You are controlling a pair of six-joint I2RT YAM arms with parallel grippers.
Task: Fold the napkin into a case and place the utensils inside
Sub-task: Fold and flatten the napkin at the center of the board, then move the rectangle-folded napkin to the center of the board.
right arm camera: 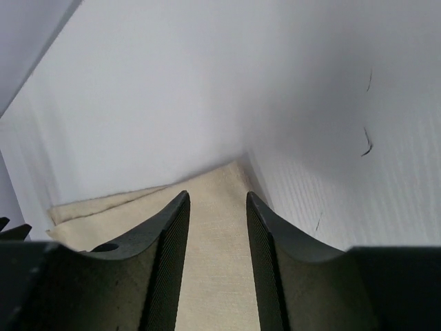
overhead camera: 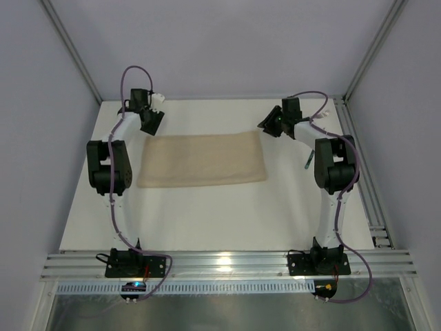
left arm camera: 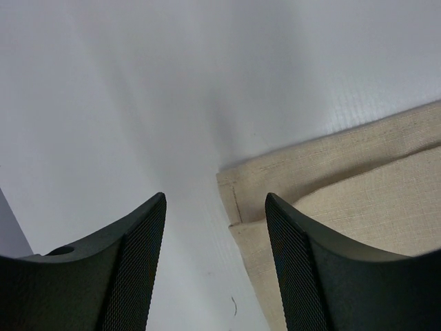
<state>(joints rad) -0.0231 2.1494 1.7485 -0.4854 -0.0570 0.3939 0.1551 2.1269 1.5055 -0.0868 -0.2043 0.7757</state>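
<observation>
Left gripper (left arm camera: 215, 200) at napkin (left arm camera: 358, 186) corner, right gripper (right arm camera: 217, 196) over another (both parted)

Part of a dark green utensil handle (overhead camera: 308, 158) and, past the arm, its pale head show beside my right arm (overhead camera: 335, 165) — the rest is behind the elbow, too small to tell fork from knife. In my left wrist view the napkin (left arm camera: 386, 207) runs off the right and bottom edges, partly behind one of my left fingers (left arm camera: 303, 276) — in the right wrist view both right fingers (right arm camera: 165, 262) cover much of it.
</observation>
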